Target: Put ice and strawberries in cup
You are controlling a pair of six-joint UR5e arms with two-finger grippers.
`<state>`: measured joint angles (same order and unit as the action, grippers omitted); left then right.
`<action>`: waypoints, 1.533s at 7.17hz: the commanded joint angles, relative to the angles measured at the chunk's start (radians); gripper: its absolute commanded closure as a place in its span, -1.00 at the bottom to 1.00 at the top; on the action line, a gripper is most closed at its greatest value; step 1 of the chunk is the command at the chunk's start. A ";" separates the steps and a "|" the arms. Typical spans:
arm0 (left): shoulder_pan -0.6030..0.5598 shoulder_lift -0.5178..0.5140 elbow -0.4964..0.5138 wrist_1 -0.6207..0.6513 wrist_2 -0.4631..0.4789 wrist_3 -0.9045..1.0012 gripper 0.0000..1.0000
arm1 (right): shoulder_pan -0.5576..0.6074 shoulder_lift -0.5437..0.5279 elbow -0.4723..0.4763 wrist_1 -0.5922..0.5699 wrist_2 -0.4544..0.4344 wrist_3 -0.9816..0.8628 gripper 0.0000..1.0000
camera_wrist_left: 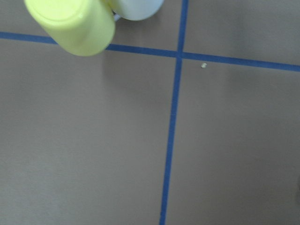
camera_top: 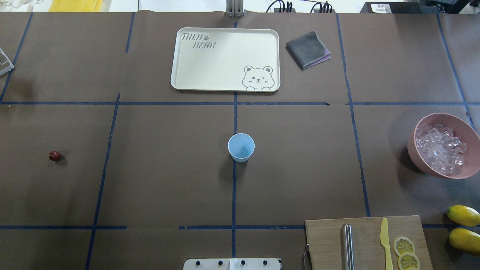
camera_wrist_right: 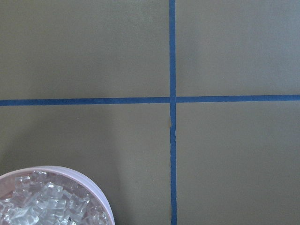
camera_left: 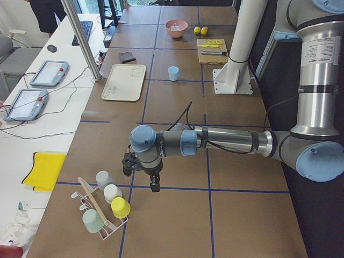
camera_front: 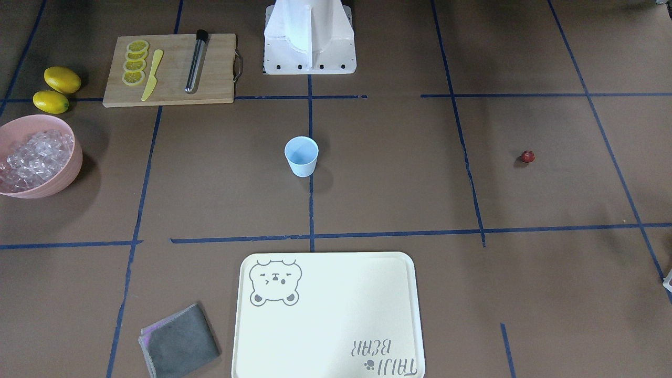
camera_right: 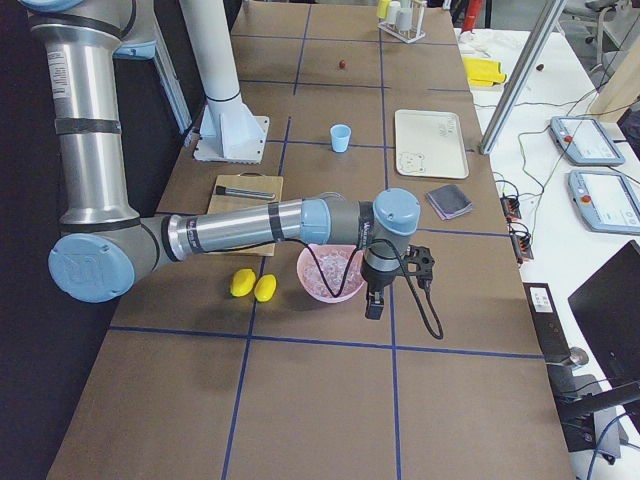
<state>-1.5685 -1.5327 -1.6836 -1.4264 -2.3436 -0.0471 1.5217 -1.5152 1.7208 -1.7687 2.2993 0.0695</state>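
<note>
My right pincer hangs just beside the pink bowl of ice. My left pincer hangs near a cup rack. I cannot tell the opening of either. The strawberry lies toward the left end of the bench, and the cup stands upright at its middle.

Built of silver tubes with pale-blue joint caps on left arm and right arm, tagged with a printed label, trailed by a black cable, set on a white column with dark screws along its foot.
</note>
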 commanded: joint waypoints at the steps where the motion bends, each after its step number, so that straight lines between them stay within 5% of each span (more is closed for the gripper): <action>1: -0.001 -0.030 -0.002 0.012 0.010 0.025 -1.00 | -0.001 0.001 0.000 0.002 -0.001 0.000 -1.00; 11: 0.002 0.043 -0.011 -0.098 0.006 0.024 -1.00 | 0.000 0.000 0.000 0.003 0.078 -0.003 -1.00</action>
<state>-1.5661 -1.5042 -1.6956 -1.5006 -2.3374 -0.0227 1.5217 -1.5154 1.7203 -1.7668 2.3768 0.0667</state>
